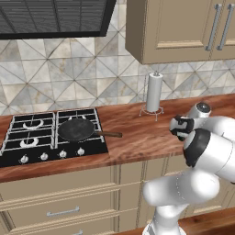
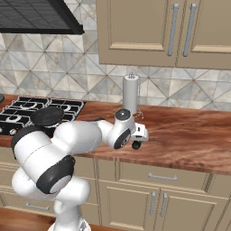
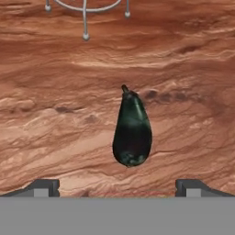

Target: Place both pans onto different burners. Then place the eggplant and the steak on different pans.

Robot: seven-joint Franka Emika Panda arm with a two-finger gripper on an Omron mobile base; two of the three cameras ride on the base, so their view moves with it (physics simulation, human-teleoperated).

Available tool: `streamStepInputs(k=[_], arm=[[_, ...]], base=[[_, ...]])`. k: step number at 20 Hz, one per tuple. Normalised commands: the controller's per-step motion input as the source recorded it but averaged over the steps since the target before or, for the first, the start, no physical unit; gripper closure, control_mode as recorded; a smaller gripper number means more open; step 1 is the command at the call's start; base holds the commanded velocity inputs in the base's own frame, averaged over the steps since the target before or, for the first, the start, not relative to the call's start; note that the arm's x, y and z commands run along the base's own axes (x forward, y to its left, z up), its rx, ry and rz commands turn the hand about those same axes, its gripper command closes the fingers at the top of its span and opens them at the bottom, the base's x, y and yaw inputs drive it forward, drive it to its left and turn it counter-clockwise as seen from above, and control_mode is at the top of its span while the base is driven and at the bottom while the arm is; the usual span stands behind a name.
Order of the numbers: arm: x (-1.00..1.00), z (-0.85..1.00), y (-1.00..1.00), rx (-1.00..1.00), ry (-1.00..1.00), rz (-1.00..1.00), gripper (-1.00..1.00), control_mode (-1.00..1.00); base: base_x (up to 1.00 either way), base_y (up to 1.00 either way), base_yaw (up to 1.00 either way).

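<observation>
While one pan [image 1: 76,129] is already set on a burner [image 1: 79,123], eggplant [image 3: 132,131] pickup is in hand: it's lying on the counter [image 3: 55,92] below the wide-open, empty gripper [image 3: 117,187]. Next: descent req'd, fingers straddling it, then closed.

A dark pan [image 2: 47,116] sits on the black cooktop [image 2: 20,118] at left. The white arm reaches across the wooden counter [image 2: 189,135], its gripper [image 2: 136,145] low over the wood near the paper towel holder [image 2: 131,94]
</observation>
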Motion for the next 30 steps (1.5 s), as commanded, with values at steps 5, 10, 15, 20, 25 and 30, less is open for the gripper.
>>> streamStepInputs(k=[5,10,15,20,25,30], arm=[[0.25,-0.20,-0.13,0.00,0.00,0.00,-1.00,-1.00],[0.18,-0.19,-0.20,0.01,0.00,0.00,-1.00,-1.00],[0.22,-0.21,-0.05,0.00,0.01,0.00,-1.00,-1.00],[0.25,-0.23,0.00,0.00,0.02,0.00,-1.00,-1.00],[0.25,-0.29,0.00,0.00,0.05,0.00,1.00,-1.00],[0.07,-0.22,0.00,0.02,0.05,0.00,1.00,-1.00]], base=[[0.00,0.00,0.00],[0.00,0.00,0.00],[0.00,0.00,0.00],[0.00,0.00,0.00],[0.00,0.00,0.00],[0.00,0.00,0.00]])
